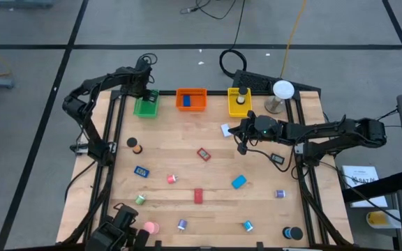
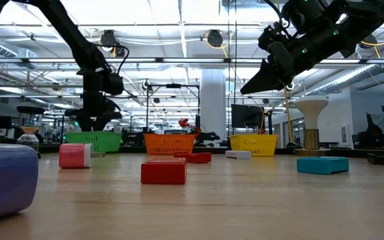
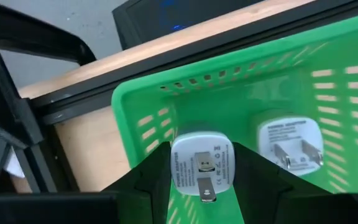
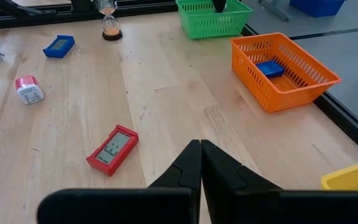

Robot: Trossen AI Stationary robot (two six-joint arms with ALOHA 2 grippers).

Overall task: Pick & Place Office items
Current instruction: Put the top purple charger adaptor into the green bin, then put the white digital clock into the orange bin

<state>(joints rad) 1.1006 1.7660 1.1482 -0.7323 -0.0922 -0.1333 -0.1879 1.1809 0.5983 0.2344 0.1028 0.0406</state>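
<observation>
My left gripper (image 1: 146, 93) (image 3: 202, 186) hovers over the green tray (image 1: 146, 107) (image 3: 143, 102) at the table's far left, shut on a white power adapter (image 3: 202, 163). A second white adapter (image 3: 289, 144) lies on its back on the tray's floor. My right gripper (image 1: 241, 144) (image 4: 201, 163) is shut and empty, raised above the table just in front of the yellow tray (image 1: 239, 103). The red timer (image 1: 203, 154) (image 4: 112, 149) lies flat on the wood ahead of it. Several small office items lie scattered over the near half of the table. My left gripper pinches the white power adapter by its two opposite side faces (image 3: 180, 163), one finger on each side. The fingers (image 3: 148, 183) come from above, pointing down into the green tray. The adapter is lifted clear of the tray floor, its pronged face toward the wrist camera.
The orange tray (image 1: 191, 99) (image 4: 284, 68) holds a blue piece (image 4: 268, 68). A white ball on a stand (image 1: 283, 90) stands at the far right corner. A white piece (image 1: 226, 130), a blue block (image 1: 239, 182), a red block (image 1: 199, 196) and an hourglass (image 4: 110, 25) lie about.
</observation>
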